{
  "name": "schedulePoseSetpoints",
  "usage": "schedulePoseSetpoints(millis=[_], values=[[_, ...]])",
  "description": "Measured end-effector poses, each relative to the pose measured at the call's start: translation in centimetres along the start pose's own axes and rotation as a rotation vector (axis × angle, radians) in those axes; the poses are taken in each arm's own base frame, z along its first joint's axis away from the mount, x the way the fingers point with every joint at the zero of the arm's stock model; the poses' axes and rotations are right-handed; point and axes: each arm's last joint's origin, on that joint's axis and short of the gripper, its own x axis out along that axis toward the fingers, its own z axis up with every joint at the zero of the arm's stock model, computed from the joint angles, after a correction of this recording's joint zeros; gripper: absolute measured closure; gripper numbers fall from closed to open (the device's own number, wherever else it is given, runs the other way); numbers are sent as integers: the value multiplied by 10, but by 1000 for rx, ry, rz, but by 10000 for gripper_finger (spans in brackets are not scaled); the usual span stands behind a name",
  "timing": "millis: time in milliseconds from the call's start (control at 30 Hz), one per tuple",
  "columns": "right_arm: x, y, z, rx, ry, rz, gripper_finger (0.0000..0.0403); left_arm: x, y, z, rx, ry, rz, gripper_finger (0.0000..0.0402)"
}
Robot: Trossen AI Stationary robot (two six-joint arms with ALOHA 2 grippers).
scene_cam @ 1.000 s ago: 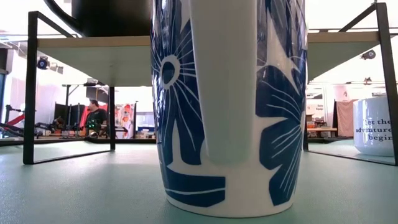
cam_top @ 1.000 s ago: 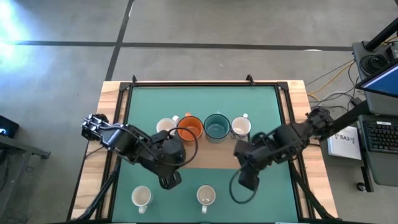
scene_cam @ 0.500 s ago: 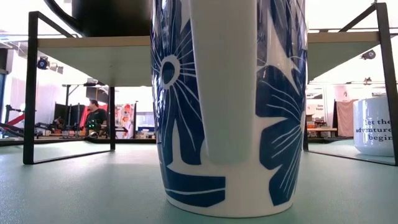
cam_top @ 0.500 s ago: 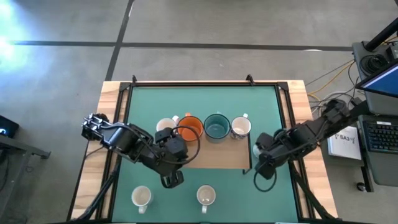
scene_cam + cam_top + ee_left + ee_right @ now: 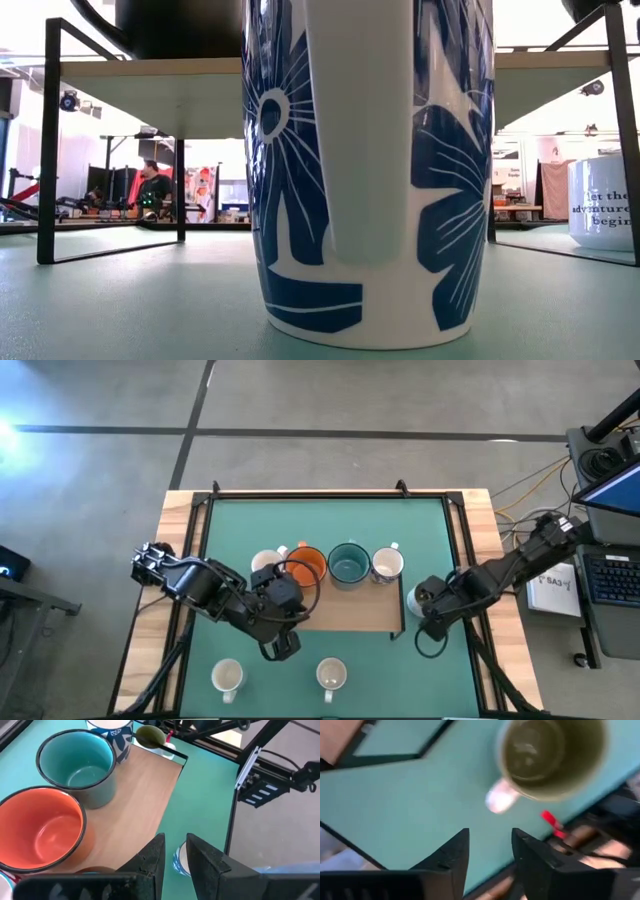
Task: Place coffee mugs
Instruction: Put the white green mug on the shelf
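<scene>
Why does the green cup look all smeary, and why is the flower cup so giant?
Right wrist view: the olive-green mug is smeared by motion blur. Low view: the blue-flowered mug stands right against the camera, so it fills the picture; the room behind glares bright.

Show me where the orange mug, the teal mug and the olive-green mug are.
orange mug (image 5: pixel 42 827): left wrist view, inner bottom.
teal mug (image 5: pixel 77 765): left wrist view, inside wall.
olive-green mug (image 5: pixel 547 752): right wrist view, inside.
</scene>
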Motion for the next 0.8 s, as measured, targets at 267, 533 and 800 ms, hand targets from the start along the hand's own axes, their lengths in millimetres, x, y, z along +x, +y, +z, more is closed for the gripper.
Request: schedulePoseSetpoints(millis=[267,533,800], values=[[37,-8,4,14,-77,-14,231,1,1,2,-13,-29,14,341],[60,-13,8,8,-133,-39,229,2,3,4,-20,-32,19,341],[77,-21,10,-41,-168,-98,242,2,3,5,-22,-32,20,341]])
